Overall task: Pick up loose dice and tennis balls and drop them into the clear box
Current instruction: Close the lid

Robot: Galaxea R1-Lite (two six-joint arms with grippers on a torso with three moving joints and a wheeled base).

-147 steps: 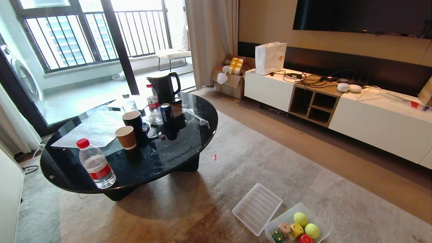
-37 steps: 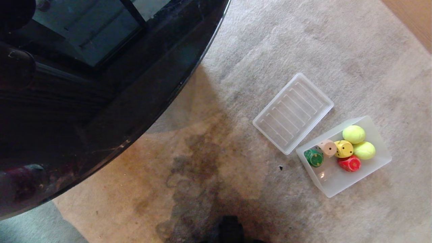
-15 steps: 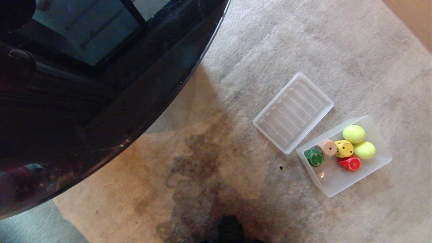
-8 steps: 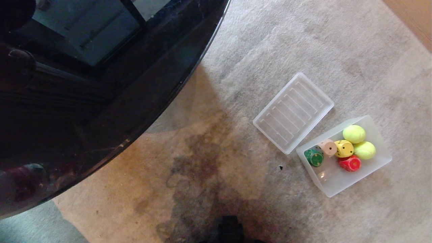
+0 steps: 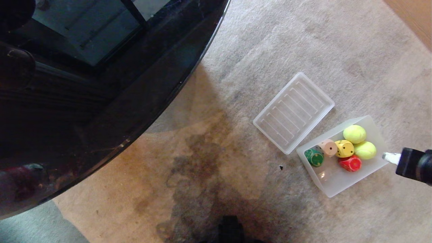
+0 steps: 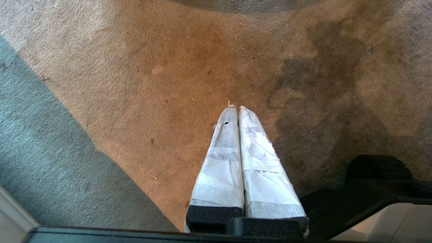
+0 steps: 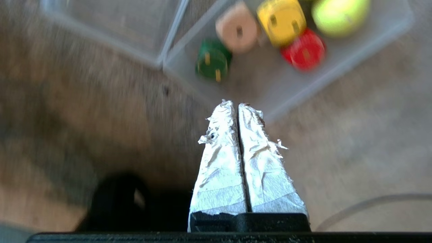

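Head view shows the right gripper (image 5: 388,157), its tape-wrapped fingers pressed together on nothing, at the far-right edge just beside the shallow translucent plastic clear box (image 5: 332,185) on the plush beige carpet (image 5: 270,40). Inside, beyond those tips, lie the chunky rounded dice (image 5: 344,149) in green, tan, yellow and red, and two fuzzy yellow-green tennis balls (image 5: 354,134). A flat ribbed translucent lid (image 5: 293,112) touches the box's far corner. Left gripper (image 6: 238,109), likewise clenched and empty, hangs over stained carpet.
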